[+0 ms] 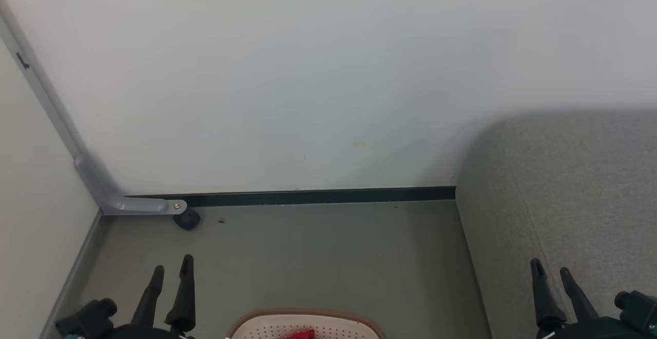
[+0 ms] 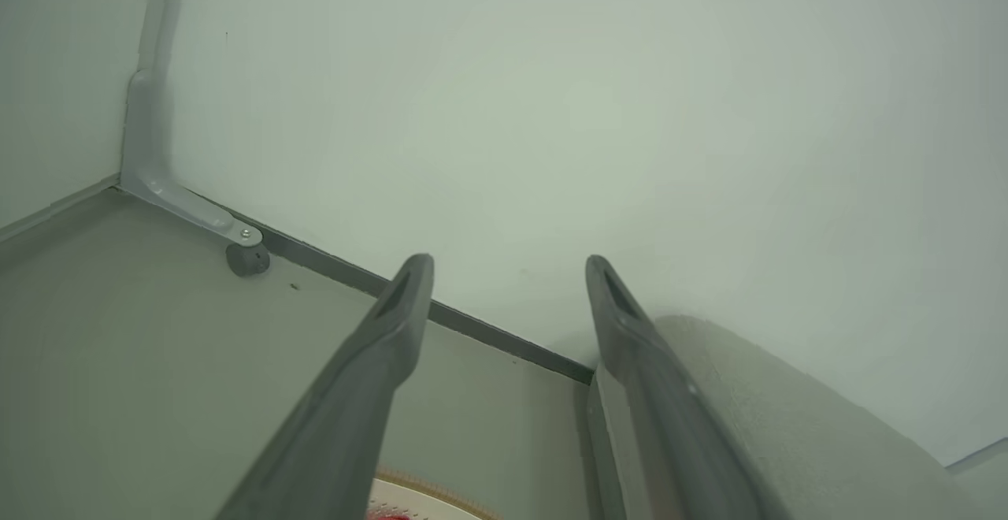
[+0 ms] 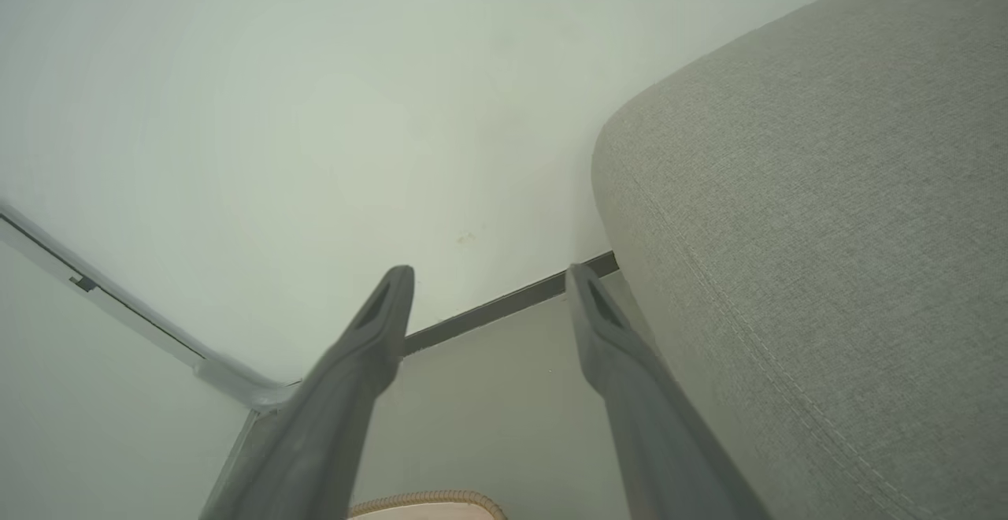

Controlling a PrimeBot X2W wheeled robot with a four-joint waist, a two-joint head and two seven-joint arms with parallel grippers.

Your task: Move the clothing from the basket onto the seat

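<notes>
Left gripper [image 1: 173, 265] low left above floor [image 1: 318, 257], fingers spread, nothing btwn them. Right gripper [image 1: 550, 267] low right by seat [image 1: 580, 185], fingers spread too, empty. Basket [image 1: 308, 313] on floor at bottom ctr, btwn both grippers, near seat's left side. Red clothing [image 1: 302, 335] inside basket, barely showing. Seat bare, against wall [image 1: 308, 72].

seat [image 1: 575, 185]: rough grey woven cloth. basket [image 1: 277, 324]: perforated matt plastic, brown rim. wall bracket [image 1: 128, 203]: smooth grey metal. floor [image 1: 328, 257]: matt.
</notes>
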